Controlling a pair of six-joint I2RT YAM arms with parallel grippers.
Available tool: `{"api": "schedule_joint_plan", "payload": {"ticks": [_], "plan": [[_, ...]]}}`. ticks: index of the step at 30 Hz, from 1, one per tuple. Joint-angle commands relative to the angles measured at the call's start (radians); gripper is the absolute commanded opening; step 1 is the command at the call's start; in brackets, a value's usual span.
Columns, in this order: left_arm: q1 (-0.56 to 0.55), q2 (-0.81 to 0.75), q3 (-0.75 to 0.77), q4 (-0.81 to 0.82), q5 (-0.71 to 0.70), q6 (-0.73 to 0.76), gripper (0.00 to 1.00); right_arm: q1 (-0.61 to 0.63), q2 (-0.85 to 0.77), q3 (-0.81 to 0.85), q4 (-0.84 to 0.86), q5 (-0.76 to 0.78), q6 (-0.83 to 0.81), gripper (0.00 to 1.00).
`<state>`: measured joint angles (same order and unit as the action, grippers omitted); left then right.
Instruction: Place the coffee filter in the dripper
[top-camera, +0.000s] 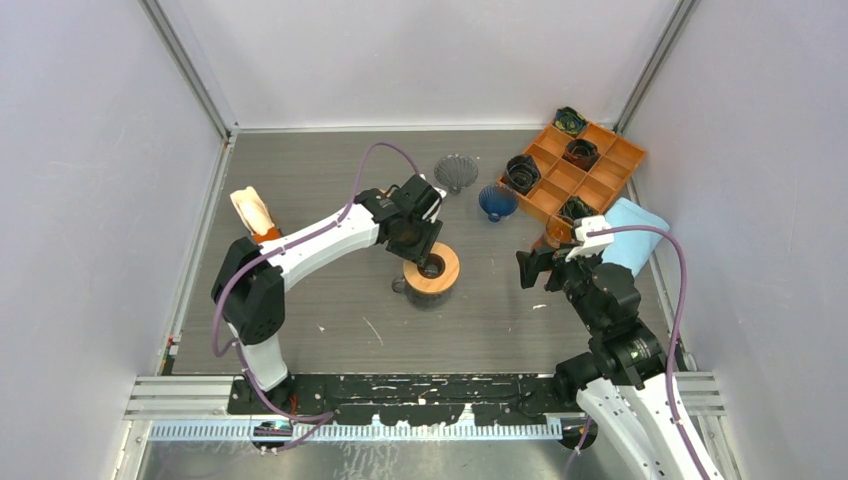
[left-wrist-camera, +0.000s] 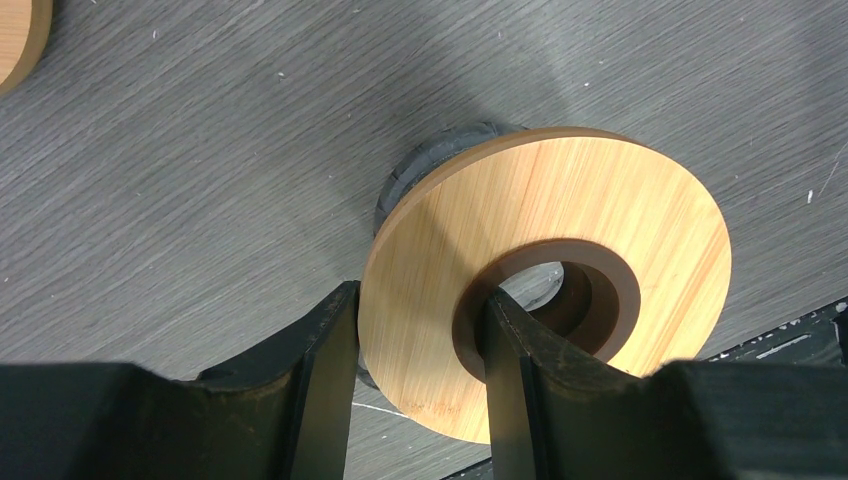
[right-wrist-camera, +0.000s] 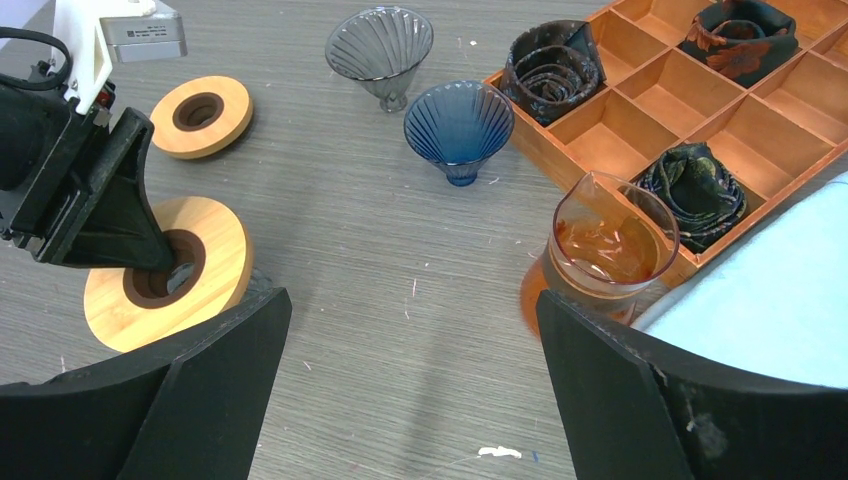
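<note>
Top external: cream paper coffee filter (top-camera: 250, 208) stands at the table's (top-camera: 330, 190) left side, just beside the left arm's forearm, well apart from the centre. Wooden dripper ring (left-wrist-camera: 600, 200) sits mid-table on a dark glass base, tilted. Left gripper (left-wrist-camera: 420, 300) is clamped on the ring's band, 1 finger on the outer rim, 1 down in the hole, blocking it. A 2nd wooden ring (right-wrist-camera: 225, 125) lies by the left gripper. Grey glass cone dripper (right-wrist-camera: 380, 45) and blue glass cone dripper (right-wrist-camera: 458, 125) stand upright behind. Right gripper (right-wrist-camera: 412, 300) hovers with its fingers wide apart, holding nothing, near an amber carafe (right-wrist-camera: 605, 250). Orange divided tray (right-wrist-camera: 600, 115) holds 4 dark rolled items; a light blue cloth (top-camera: 635, 225) lies beside it.
</note>
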<state>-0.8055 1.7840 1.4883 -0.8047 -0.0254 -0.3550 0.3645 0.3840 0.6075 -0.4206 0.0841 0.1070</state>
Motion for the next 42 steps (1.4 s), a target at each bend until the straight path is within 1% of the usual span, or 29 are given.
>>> {"api": "schedule_joint_plan", "payload": {"ticks": [1,12,16,27,29,34,39,42], "plan": [[-0.007,-0.005,0.049,0.013,0.014,0.014,0.09,0.005,0.009,0.03,0.043,-0.006,-0.009,1.0],[-0.006,-0.004,0.056,-0.016,-0.014,0.031,0.13,0.004,0.01,0.031,0.042,-0.014,-0.009,1.0],[-0.007,-0.006,0.058,-0.016,-0.02,0.03,0.18,0.005,0.006,0.031,0.042,-0.017,-0.009,1.0],[-0.007,-0.008,0.046,0.01,-0.025,0.009,0.39,0.004,0.02,0.053,0.029,-0.043,-0.002,1.0],[-0.006,-0.016,0.043,0.018,-0.026,0.006,0.42,0.005,0.044,0.085,0.014,-0.056,0.001,1.0],[-0.007,-0.057,0.021,0.057,-0.025,0.0,0.53,0.004,0.145,0.186,-0.019,-0.046,-0.007,1.0],[-0.007,-0.071,0.014,0.061,-0.019,0.004,0.58,0.004,0.235,0.252,-0.029,-0.039,-0.01,1.0],[-0.005,-0.094,0.02,0.041,-0.026,0.01,0.62,0.004,0.278,0.287,0.002,-0.039,-0.009,1.0]]}}
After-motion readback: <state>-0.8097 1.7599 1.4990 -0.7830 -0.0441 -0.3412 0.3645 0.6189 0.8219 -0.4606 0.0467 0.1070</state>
